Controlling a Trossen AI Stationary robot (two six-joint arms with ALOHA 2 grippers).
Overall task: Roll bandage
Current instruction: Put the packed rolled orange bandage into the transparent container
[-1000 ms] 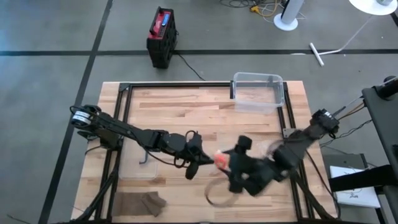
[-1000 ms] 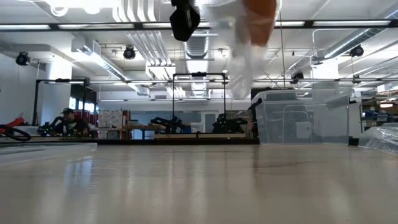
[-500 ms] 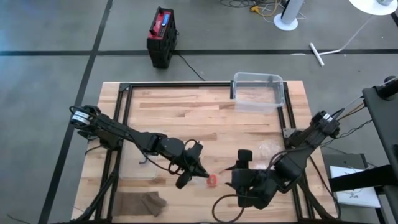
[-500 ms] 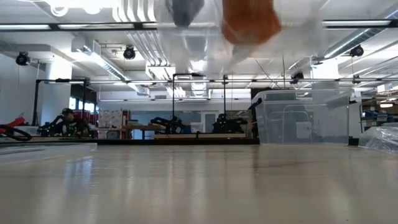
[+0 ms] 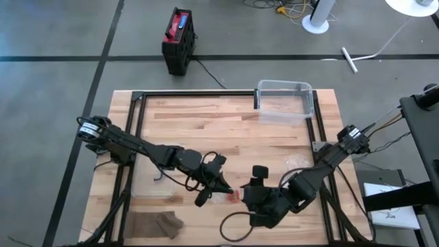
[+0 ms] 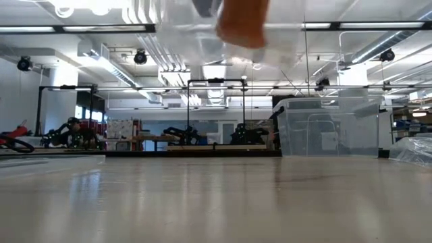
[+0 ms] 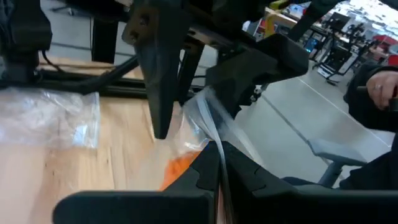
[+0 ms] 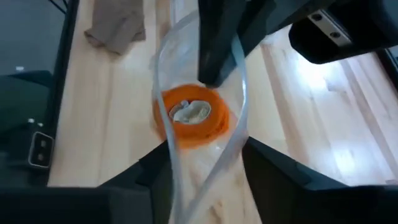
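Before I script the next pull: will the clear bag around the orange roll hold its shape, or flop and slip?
Probably floppy: the clear bag drapes in loose folds around the orange roll. Likely slippery too, since the film looks glossy where the left gripper pinches it. The roll seems to sit loose inside and may shift as the right gripper pulls.

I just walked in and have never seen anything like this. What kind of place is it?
Probably a robotics lab or workshop. Two dark robot arms work over a wooden table with a clear plastic bin on it, and the room beyond has exposed ceiling ducts and more benches with equipment.
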